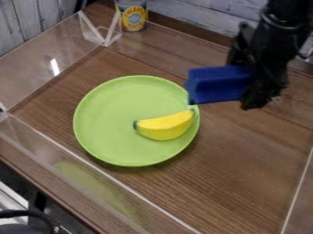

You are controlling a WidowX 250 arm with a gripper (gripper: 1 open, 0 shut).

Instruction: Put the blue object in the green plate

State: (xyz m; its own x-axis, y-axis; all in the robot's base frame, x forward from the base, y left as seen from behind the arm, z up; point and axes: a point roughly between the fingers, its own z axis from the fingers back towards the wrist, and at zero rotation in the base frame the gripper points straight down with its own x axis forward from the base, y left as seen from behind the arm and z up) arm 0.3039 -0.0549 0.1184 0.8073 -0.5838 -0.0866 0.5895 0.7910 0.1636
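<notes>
The jaws are clamped on the blue object (pixel 221 85), which hangs from the gripper (pixel 248 80) clear of the table, just above the right rim of the green plate (pixel 108 117). Only 1 end of the block appears to be pinched, so most of its length sticks out toward the plate, unsupported.

From here, the main risk seems to be the banana (pixel 167 124). It lies inside the plate, on the side nearest the block, and sits to the left of the carried load. A drop at the plate's near edge would likely land the block on the banana or on the raised rim, and it could tip or slide back onto the wooden table (pixel 244 174). The off-centre hold could also let the block swing or slip as the arm travels.

The block is deep blue, boxy and flat-faced, roughly as long as the banana. Its top face is brighter than its shaded side. It sits slightly tilted relative to the plate, and any groove is too blurred to confirm.
</notes>
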